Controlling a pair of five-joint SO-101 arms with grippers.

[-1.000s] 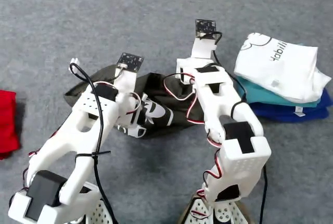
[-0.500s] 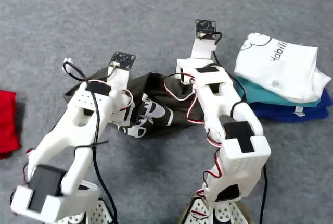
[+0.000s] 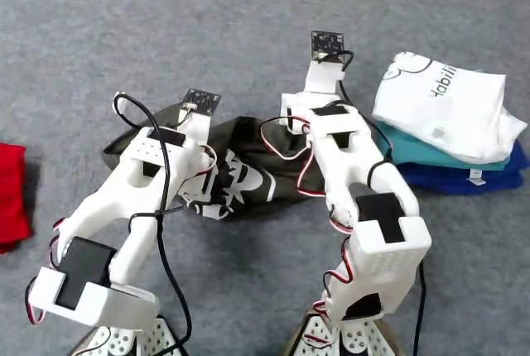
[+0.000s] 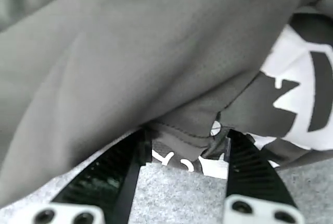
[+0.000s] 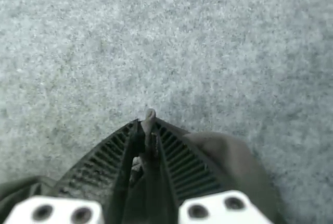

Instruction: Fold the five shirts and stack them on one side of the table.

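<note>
Left arm (image 3: 141, 182): swung outward half a second ago, now back toward the middle, with its wrist a little lower. Dark shirt (image 3: 252, 145): drawn flatter beside the left tool (image 4: 184, 151), with more of the white print (image 3: 236, 182) uncovered than a second ago.

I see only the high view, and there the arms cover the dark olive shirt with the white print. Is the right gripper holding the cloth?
Observer: Yes. In the right wrist view the right gripper is shut on a thin fold of the dark olive shirt, with the grey felt table beyond it.
Operator: And the left gripper, is it closed as well?
Observer: No. The left gripper is open; its fingers stand on either side of the shirt's edge.
Operator: Which part of the shirt is between them?
Observer: A stitched hem, right next to the white print.
</note>
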